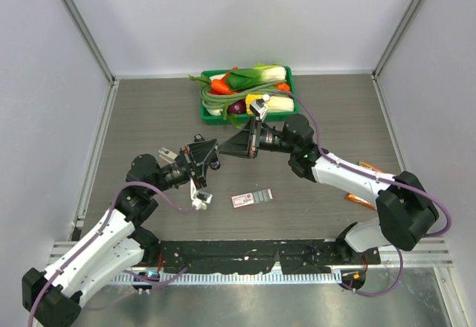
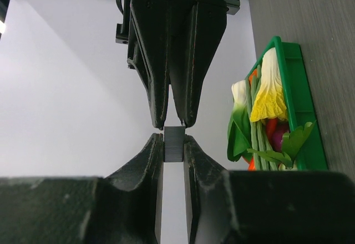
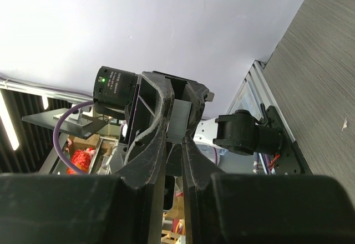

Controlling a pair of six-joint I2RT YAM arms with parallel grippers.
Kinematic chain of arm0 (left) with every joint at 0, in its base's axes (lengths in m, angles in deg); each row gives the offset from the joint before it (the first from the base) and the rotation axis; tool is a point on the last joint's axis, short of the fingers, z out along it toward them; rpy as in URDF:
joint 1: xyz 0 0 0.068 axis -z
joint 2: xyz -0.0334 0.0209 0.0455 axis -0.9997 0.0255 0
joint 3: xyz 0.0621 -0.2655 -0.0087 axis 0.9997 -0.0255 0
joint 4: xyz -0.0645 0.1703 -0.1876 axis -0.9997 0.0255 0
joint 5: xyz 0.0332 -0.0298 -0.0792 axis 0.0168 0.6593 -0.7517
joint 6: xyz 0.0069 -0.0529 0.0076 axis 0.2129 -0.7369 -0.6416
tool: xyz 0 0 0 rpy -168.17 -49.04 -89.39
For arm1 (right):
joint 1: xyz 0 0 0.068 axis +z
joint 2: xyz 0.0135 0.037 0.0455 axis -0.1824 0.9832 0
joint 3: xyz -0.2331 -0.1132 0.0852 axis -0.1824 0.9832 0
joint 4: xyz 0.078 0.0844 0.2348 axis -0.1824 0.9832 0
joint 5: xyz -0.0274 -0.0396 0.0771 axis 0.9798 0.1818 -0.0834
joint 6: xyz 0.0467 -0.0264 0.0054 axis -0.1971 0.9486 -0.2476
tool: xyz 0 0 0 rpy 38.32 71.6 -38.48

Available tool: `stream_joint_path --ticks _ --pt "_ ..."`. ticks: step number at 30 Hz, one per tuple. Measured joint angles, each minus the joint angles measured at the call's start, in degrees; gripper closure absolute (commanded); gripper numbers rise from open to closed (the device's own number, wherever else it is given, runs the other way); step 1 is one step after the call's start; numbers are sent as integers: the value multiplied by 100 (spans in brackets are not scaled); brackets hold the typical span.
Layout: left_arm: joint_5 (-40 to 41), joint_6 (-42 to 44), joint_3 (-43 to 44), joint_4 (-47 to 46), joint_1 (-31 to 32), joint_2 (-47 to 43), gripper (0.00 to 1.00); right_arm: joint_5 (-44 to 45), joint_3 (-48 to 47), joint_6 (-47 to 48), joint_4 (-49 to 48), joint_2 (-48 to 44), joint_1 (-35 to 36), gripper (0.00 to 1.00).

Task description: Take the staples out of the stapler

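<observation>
Seemingly past halfway: the staples (image 2: 174,147), evidently unloaded, are held aloft at 11 o'clock of the staple box (image 1: 251,198), pinched by the left gripper (image 2: 175,140), their far edge apparently nipped by the right gripper (image 3: 176,143); setting-down remains.

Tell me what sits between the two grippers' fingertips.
A short grey staple strip, pinched by the left gripper, its end at the right gripper. Both wrist views show it.
</observation>
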Motion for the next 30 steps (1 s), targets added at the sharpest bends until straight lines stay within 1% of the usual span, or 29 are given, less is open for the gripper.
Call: stream_joint_path --ticks 12,19,26,28,30 --pt "15 -4 0 197 15 -142 75 -37 79 61 13 -70 -133 93" --pt "22 -4 0 291 13 -203 83 -35 109 83 15 -103 -251 91" --pt "17 11 0 339 13 -210 83 -44 114 85 28 -103 -251 91" --pt "17 20 0 350 13 -210 84 -46 125 83 26 -103 -251 88" --pt "17 20 0 367 13 -210 85 -48 144 81 20 -103 -251 78"
